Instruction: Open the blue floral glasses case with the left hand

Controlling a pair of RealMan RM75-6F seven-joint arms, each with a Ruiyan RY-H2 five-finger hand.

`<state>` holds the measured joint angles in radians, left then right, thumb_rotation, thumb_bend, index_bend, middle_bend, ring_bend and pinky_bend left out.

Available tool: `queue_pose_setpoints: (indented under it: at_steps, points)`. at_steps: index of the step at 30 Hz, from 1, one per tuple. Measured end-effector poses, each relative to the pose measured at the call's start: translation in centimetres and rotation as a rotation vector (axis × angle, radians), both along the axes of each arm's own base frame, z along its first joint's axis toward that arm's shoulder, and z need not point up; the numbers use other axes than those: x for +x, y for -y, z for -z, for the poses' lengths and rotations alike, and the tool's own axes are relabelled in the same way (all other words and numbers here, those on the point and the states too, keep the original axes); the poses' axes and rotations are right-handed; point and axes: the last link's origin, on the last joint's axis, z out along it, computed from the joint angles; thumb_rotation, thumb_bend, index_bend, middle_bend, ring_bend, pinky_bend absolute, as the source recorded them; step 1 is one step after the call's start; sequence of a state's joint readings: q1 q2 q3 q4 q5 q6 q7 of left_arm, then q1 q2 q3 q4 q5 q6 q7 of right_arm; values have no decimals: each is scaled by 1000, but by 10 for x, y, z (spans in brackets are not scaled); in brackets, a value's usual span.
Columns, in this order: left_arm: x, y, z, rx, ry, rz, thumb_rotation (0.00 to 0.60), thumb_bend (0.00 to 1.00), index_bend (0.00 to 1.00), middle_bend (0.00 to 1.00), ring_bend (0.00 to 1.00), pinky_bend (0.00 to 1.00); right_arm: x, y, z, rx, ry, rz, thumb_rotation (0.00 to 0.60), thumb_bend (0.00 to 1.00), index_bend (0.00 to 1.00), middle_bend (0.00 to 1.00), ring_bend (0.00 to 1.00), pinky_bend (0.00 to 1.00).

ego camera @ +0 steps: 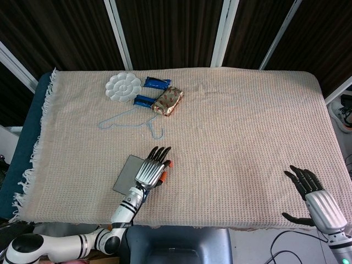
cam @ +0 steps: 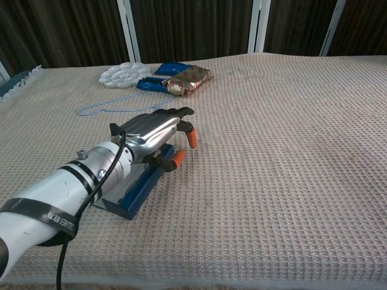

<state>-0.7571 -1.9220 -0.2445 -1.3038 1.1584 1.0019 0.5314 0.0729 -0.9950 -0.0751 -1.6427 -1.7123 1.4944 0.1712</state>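
The glasses case (ego camera: 127,172) lies near the table's front edge, left of centre. It shows a flat grey face and a dark blue side (cam: 138,192); no floral pattern is visible. My left hand (ego camera: 153,169) reaches over the case's right edge, fingers stretched forward and slightly apart, holding nothing. In the chest view the left hand (cam: 158,130) hovers over the case's far end with its orange fingertips (cam: 192,139) pointing down past the blue side. My right hand (ego camera: 317,201) rests open at the table's front right corner, far from the case.
At the back left lie a white flower-shaped palette (ego camera: 122,86), two blue packets (ego camera: 157,83), a gold-wrapped package (ego camera: 168,101) and a light blue wire hanger (ego camera: 132,118). The woven beige cloth (ego camera: 242,126) covers all but a teal strip at the table's left.
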Motion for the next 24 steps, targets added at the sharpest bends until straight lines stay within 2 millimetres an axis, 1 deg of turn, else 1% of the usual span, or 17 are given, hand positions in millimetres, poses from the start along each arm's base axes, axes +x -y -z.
queue_pose_setpoints:
  at_steps: [3,8,18,24]
  points:
    - [-2,-3,-2,18,-27,-2,600,537,459,0,0,0,0,0,-1,-5,4,2,600,218,0,0,0,0]
    - [-11,-7,-6,36,-87,-31,600,550,488,0,0,0,1,-1,-1,-10,9,-3,600,218,0,0,0,0]
    - [-28,-11,-19,74,-213,-73,600,591,499,0,0,0,1,-1,0,-10,5,-7,600,218,0,0,0,0]
    - [-39,-15,-33,107,-293,-114,600,618,499,0,0,0,2,-1,2,-9,-1,-8,600,218,0,0,0,0]
